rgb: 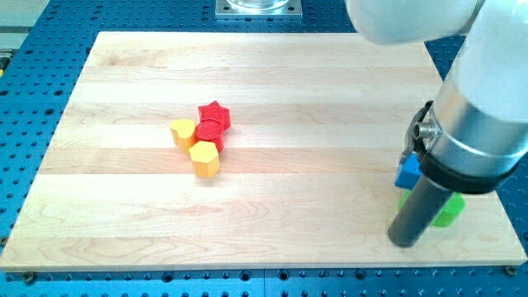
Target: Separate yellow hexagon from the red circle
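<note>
Nearest the camera, at the view's lower right, my tip (404, 241) rests on the wooden board (313, 99), with the bulky white and grey arm (478, 124) rising behind it toward the view's top right. No pincer is fitted to this rod, so there is nothing to call released or clenched; it can only push. Just beside the rod, partly hidden by it, sit a blue block (407, 173) and a green block (450, 211), with a sliver of green showing on the rod's other side; their shapes cannot be made out. Well apart from all that, left of the board's middle, lies the cluster that matters. The yellow hexagon (205, 158) sits at the cluster's lower edge, touching the red circle (211, 134) directly above it. A red star (214, 115) presses against the circle from the view's top, and a yellow heart (183, 132) lies against the circle's left side, just beside the hexagon. As I judge it, the separation has not begun: hexagon and circle are in contact and my tip is far off to the right. What is left is the whole job, namely travelling across the board, getting in near the seam between the two, and sliding the hexagon toward the view's bottom or left without dragging the circle along.
</note>
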Tool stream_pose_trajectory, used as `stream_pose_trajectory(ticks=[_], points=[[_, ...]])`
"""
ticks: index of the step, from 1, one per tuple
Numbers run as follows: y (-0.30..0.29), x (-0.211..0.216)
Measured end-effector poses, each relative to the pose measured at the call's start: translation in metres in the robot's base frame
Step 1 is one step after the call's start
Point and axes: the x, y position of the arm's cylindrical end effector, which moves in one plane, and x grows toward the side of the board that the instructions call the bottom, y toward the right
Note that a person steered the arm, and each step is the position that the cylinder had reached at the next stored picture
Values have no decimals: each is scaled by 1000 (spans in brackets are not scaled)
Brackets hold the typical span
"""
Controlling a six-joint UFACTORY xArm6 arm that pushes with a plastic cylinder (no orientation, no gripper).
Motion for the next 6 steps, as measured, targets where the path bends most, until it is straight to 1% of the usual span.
stream_pose_trajectory(ticks=[1,2,3,4,5,6], points=[[-33,1],[-125,5],[-249,-29],[-341,-63],[-301,-93],[-204,-89]])
